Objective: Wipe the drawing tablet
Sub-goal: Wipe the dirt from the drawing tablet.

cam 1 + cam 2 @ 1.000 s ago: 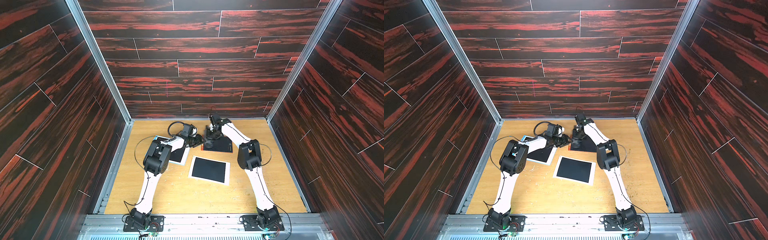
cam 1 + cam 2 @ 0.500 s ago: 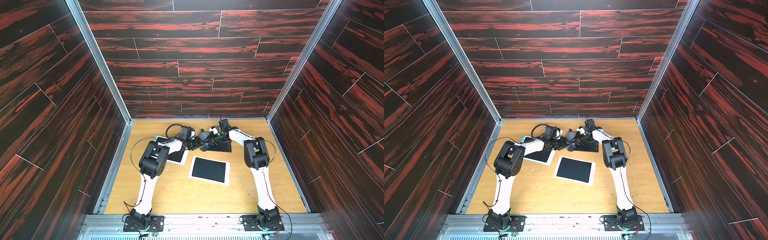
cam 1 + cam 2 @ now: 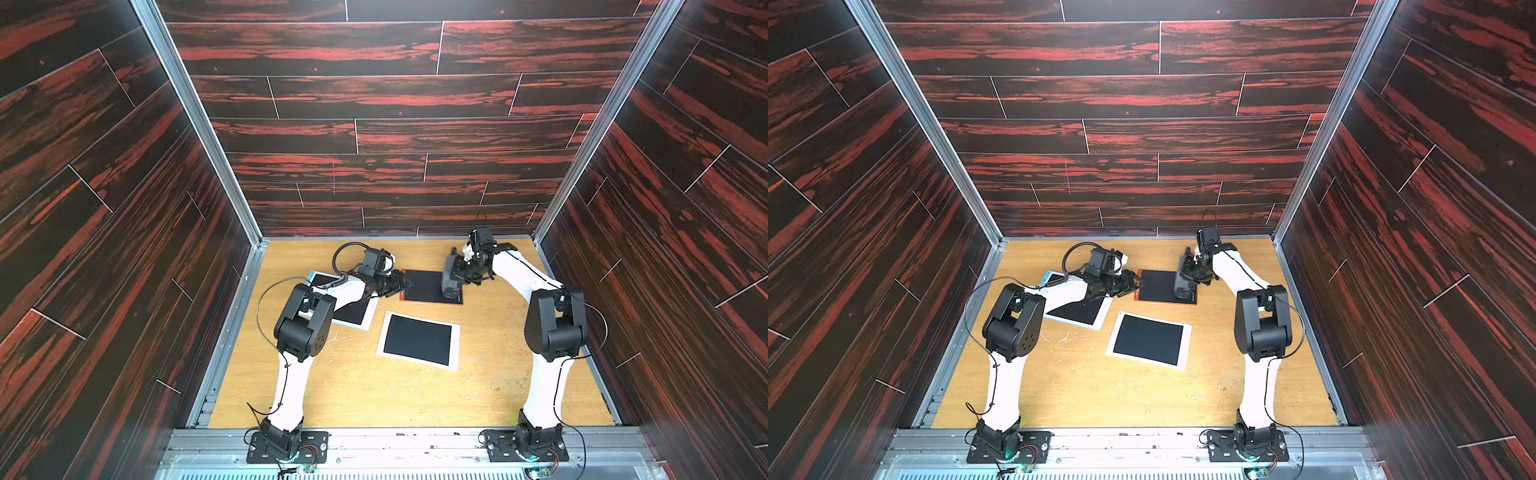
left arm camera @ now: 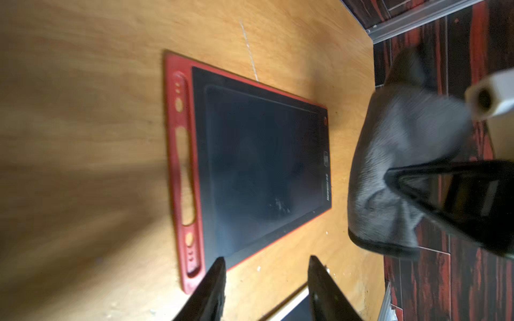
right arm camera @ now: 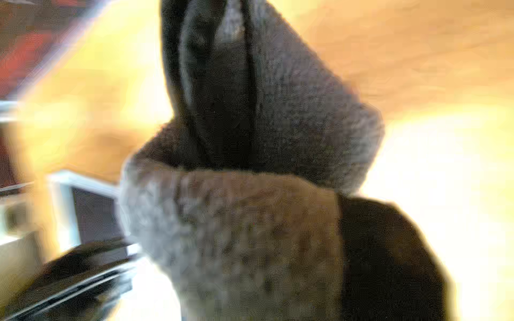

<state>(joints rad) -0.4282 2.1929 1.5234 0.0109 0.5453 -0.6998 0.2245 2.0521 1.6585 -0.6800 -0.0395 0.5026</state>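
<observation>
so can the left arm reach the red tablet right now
Probably yes: the left gripper sits open at the edge of the red tablet, nothing between; the cloth is over its other end.

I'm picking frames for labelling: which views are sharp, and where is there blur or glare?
Both top views are sharp, red tablet crisp. Left wrist view: tablet clear, grey cloth smeared. Right wrist view: heavily blurred, cloth fills it, table washed out bright.

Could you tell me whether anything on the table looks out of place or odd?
Nothing looks spilled or broken. The red tablet shows a faint whitish smudge, and the near white tablet lies at a slight angle to it.
</observation>
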